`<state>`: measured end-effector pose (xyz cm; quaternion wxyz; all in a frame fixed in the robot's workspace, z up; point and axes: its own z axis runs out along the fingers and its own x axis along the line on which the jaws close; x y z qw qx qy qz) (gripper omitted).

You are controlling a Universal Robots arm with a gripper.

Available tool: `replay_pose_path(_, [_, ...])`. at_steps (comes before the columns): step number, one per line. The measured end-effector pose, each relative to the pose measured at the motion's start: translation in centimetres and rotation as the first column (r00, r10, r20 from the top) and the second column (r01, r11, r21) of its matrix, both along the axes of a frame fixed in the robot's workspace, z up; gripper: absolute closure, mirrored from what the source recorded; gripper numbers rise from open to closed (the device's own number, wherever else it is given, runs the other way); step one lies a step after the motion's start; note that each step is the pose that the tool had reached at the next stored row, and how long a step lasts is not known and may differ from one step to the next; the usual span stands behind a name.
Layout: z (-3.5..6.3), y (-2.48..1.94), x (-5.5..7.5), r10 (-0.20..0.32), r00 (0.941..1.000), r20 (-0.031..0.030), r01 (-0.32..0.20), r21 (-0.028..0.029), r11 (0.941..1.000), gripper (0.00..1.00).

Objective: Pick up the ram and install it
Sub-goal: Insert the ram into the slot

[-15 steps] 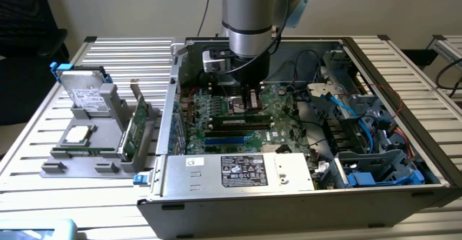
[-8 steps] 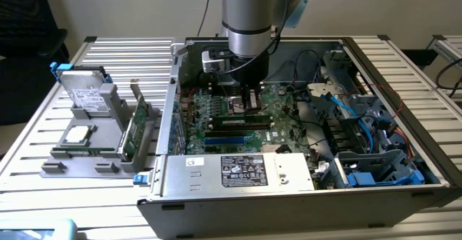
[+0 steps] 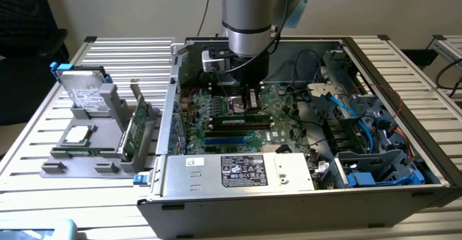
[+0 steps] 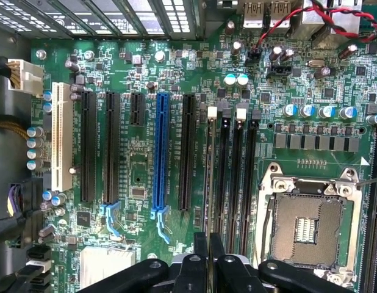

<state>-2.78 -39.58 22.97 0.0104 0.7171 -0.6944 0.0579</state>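
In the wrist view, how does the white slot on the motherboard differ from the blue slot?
Colour: the white slot is cream-white, the blue slot bright blue.
Width: the white slot looks broader than the blue slot.
End: the blue slot ends in a blue latch clip; the white slot shows none.
Neighbours: the blue slot has black slots on both sides, the white slot on one side.
Shared: both lie parallel on the green motherboard, and both are empty.

Ram (image 4: 210,183), 1 item: long, thin circuit-board stick seen edge-on as a narrow line, standing upright on its long edge, aligned along the memory slot nearest the black expansion slot, 1 end pinched between the narrowly set fingers of the gripper (image 4: 208,244).
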Motion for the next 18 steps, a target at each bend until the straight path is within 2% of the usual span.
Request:
replay_pose_path(10, [0.0, 0.11, 0.0, 0.0, 1.0, 0.002, 0.0, -0.0005, 1.0, 0.87])
replay_pose_path(18, [-0.07, 0.11, -0.02, 0.0, 1.0, 0.006, 0.0, -0.002, 1.0, 0.87])
